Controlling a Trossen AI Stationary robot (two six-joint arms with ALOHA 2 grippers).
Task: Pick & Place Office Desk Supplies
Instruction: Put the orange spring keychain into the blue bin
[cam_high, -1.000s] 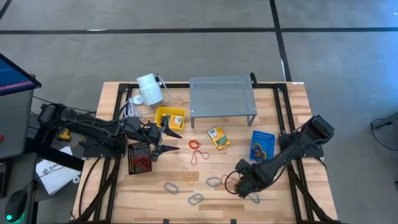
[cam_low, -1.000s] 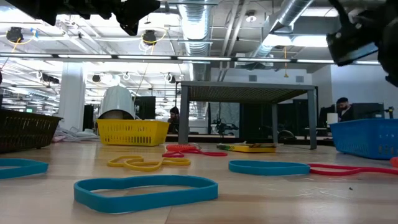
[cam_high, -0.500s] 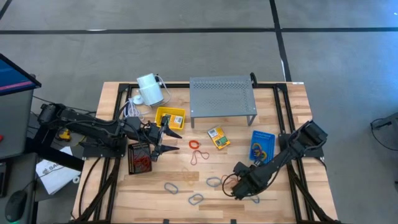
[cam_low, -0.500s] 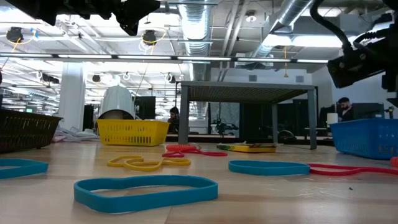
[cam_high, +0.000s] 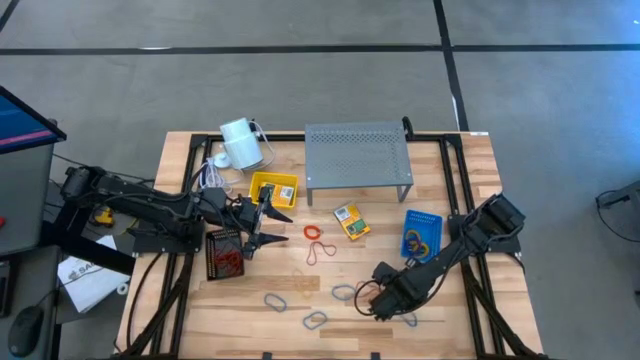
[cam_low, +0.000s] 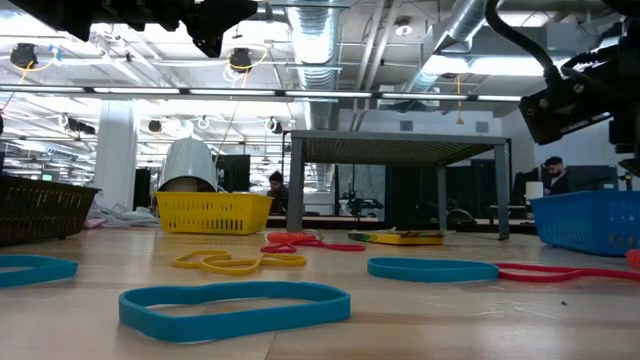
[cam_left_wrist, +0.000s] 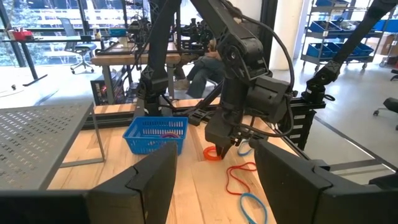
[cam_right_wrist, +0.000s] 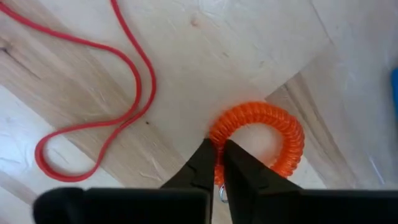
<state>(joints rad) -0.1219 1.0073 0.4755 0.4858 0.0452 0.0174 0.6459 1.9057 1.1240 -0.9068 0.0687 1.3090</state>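
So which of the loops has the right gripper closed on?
The orange coiled loop, pinched by the right gripper; the thin red band beside it lies free.

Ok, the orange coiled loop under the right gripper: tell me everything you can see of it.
The orange coiled loop is a springy spiral cord, plastic by its look, closed into a ring and lying flat on the wooden table. The right gripper is shut on its near edge, pinching the coil between both fingertips. A thin red rubber band lies beside it without touching. In the left wrist view it shows near the blue basket.
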